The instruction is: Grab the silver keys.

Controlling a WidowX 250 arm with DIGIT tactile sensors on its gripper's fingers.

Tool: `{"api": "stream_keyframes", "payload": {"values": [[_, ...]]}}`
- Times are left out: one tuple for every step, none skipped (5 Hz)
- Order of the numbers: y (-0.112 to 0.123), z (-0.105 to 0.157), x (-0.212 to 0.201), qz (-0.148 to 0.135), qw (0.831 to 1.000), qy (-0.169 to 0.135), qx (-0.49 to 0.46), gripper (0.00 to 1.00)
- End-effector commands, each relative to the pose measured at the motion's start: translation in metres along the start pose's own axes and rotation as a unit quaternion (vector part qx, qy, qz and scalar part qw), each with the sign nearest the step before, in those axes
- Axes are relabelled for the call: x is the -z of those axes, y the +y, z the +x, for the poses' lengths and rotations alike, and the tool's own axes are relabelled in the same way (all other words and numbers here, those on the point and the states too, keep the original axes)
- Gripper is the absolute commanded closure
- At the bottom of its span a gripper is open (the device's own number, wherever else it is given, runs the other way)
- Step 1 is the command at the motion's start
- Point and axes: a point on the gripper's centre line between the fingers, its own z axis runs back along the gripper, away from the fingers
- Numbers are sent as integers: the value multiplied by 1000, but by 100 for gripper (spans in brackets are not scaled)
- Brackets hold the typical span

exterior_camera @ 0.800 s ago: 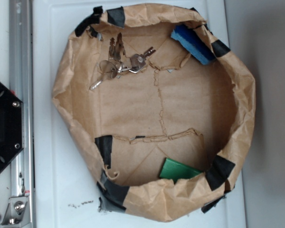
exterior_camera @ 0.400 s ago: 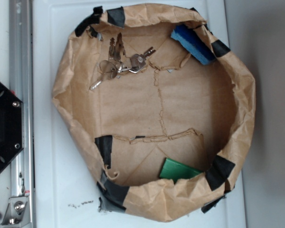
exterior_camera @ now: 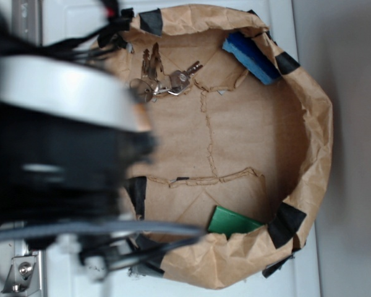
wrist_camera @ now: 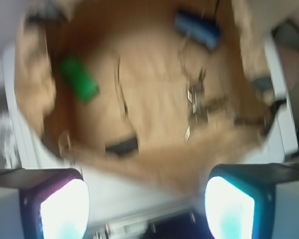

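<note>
The silver keys (exterior_camera: 164, 83) lie splayed on the brown paper floor of the bin, at its upper left in the exterior view, next to the blurred arm. In the wrist view they show as a blurred grey bunch (wrist_camera: 196, 99) right of centre. My gripper (wrist_camera: 147, 206) is open and empty, its two glowing pads (wrist_camera: 65, 209) wide apart, high above the bin's near rim and well short of the keys. In the exterior view only the arm's blurred black and silver body (exterior_camera: 62, 142) shows, over the bin's left side.
The paper-lined bin (exterior_camera: 318, 124) has crumpled raised walls with black tape patches. A blue block (exterior_camera: 250, 57) rests against the top right wall and a green block (exterior_camera: 232, 221) lies at the bottom; both also show in the wrist view (wrist_camera: 197, 29), (wrist_camera: 78, 79). A metal rail (exterior_camera: 25, 18) runs along the left.
The arm has swung into the exterior view from the left and now covers the bin's left side. The keys and blocks have not moved.
</note>
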Motion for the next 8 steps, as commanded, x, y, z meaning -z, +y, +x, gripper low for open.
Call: {"api": "stream_keyframes", "payload": {"values": [[15,41,10,-21,997,-62,31,0],[26,51,32,-18,996,-62,68,0],[32,54,57,7,995,-50,89,0],[32,51,81,27,992,-30,118,0],[37,47,97,50,991,-20,123,0],[46,41,111,53,990,4,130,0],[53,38,118,56,990,18,131,0],[55,31,134,54,988,40,142,0]]}}
